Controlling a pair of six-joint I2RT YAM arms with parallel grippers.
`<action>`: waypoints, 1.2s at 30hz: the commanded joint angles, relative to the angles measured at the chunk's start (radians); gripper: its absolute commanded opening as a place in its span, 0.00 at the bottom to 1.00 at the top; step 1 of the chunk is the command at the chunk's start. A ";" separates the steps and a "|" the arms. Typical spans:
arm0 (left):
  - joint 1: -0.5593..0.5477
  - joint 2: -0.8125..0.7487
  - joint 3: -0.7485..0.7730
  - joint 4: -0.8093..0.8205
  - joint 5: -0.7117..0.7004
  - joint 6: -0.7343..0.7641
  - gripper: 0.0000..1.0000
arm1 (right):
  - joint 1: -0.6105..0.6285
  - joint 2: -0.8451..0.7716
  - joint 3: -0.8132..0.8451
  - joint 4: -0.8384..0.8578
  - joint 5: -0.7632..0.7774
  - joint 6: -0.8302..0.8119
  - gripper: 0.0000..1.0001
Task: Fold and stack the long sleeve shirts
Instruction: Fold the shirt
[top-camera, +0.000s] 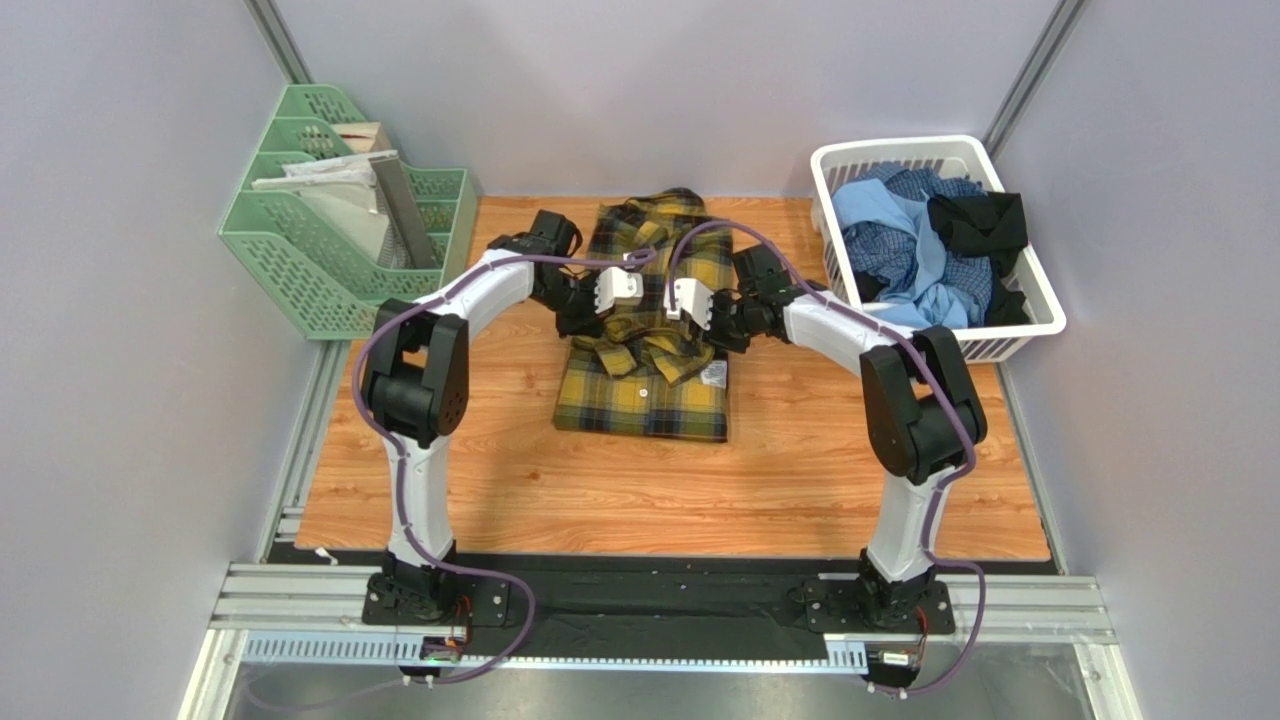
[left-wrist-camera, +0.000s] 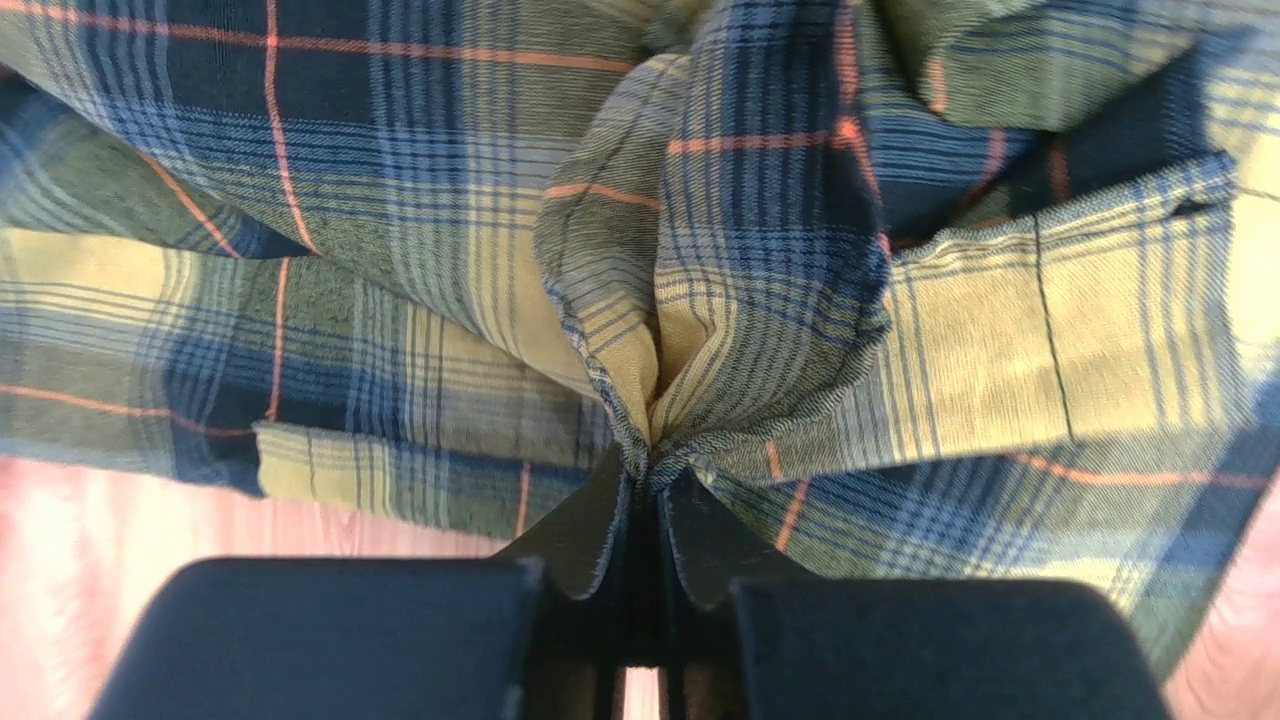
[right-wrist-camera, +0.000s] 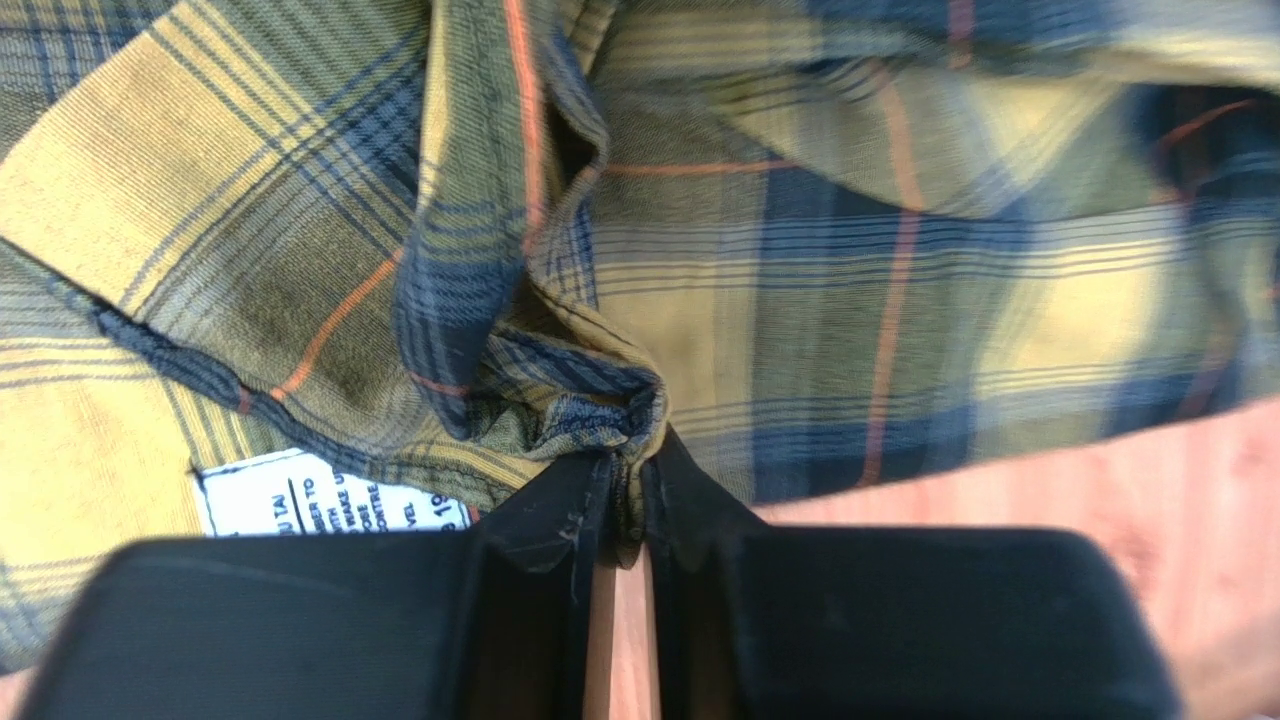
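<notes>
The mustard-yellow and black plaid shirt (top-camera: 646, 383) lies partly folded in the middle of the wooden table. My left gripper (top-camera: 589, 305) is shut on a bunched fold of its cloth (left-wrist-camera: 706, 300) at the shirt's left side. My right gripper (top-camera: 706, 309) is shut on a gathered edge of the same shirt (right-wrist-camera: 579, 398) at its right side; a white care label (right-wrist-camera: 323, 495) shows beside it. Both grippers hold the cloth lifted over the shirt's middle. More long sleeve shirts, light blue (top-camera: 902, 225) and black (top-camera: 980, 222), lie in a basket.
A white laundry basket (top-camera: 1037, 308) stands at the back right of the table. A green plastic file rack (top-camera: 323, 255) with papers stands at the back left. Grey walls close in both sides. Bare wooden table (top-camera: 661, 495) lies in front of the shirt.
</notes>
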 joint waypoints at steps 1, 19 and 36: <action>0.011 0.027 0.097 0.013 0.012 -0.097 0.15 | -0.006 0.009 0.031 0.056 0.013 0.030 0.23; 0.161 -0.436 -0.328 0.236 0.203 -0.674 0.56 | -0.067 -0.329 -0.087 -0.123 -0.128 0.913 0.55; 0.031 -0.260 -0.259 0.420 0.055 -0.905 0.59 | 0.026 0.153 0.253 0.121 -0.075 1.128 0.29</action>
